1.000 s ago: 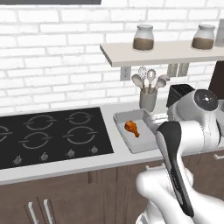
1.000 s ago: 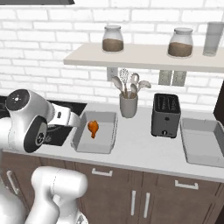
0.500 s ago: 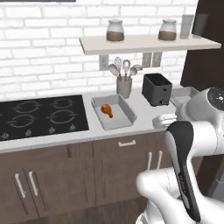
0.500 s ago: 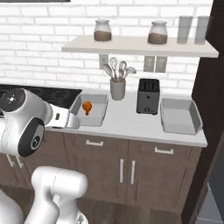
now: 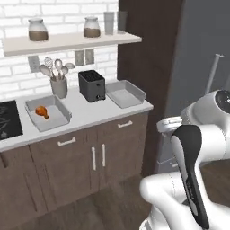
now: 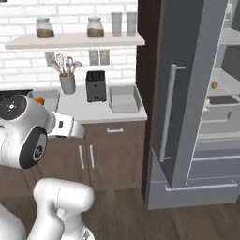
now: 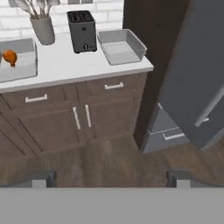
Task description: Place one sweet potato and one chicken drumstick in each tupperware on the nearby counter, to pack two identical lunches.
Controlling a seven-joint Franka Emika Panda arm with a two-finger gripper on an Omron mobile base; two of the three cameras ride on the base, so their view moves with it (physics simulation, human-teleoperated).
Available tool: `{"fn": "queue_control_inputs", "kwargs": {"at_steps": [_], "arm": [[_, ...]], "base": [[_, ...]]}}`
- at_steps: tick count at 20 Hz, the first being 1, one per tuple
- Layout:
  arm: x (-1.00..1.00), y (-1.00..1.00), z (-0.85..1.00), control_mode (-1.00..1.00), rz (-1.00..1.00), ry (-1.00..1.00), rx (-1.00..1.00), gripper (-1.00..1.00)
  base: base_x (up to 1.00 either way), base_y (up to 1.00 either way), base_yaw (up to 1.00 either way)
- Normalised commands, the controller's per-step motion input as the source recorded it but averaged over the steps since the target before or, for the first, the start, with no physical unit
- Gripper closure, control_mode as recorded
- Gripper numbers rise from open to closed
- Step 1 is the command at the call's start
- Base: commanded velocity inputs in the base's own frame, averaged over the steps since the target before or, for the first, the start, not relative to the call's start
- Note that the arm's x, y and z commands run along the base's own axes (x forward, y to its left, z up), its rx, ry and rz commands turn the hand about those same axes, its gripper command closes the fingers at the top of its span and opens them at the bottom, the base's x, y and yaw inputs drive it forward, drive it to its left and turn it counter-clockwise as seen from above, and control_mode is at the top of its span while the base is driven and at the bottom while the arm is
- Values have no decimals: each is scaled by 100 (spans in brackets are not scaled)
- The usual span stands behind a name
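Two light-grey tupperware trays sit on the pale counter [image 5: 85, 112]. The left tupperware [image 5: 57, 117] [image 7: 22, 70] holds one orange chicken drumstick [image 5: 42, 111] [image 7: 9, 57] [image 6: 41, 100]. The right tupperware [image 5: 126, 93] [image 6: 123, 100] [image 7: 121, 46], beside the toaster, holds nothing. My gripper [image 7: 111, 178] hangs in front of the cabinets, well short of the counter, open with nothing between its fingertips [image 7: 43, 177]. I cannot make out a sweet potato; a small tan lump [image 6: 214, 85] lies on a shelf in the open fridge, too small to identify.
A black toaster [image 5: 92, 85] and a utensil holder [image 5: 58, 84] stand between the trays. A wall shelf [image 5: 72, 40] carries jars. The cooktop [image 5: 6, 121] is at far left. A tall grey fridge door [image 6: 183, 93] stands open on the right, past a dark wood panel [image 5: 143, 67].
The whole picture has slid left, so the camera has moved right and back. The fridge has come into view. The drumstick stays in its tray and the gripper stays open.
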Motion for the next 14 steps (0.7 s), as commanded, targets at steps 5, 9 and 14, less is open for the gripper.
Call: {"fn": "queue_control_inputs", "kwargs": {"at_steps": [5,9,14], "arm": [[0,0,0,100,0,0,0,-100],[0,0,0,100,0,0,0,-100],[0,0,0,100,0,0,0,-100]], "base": [[0,-41,-83],[0,-64,-78],[12,-70,-58]]}}
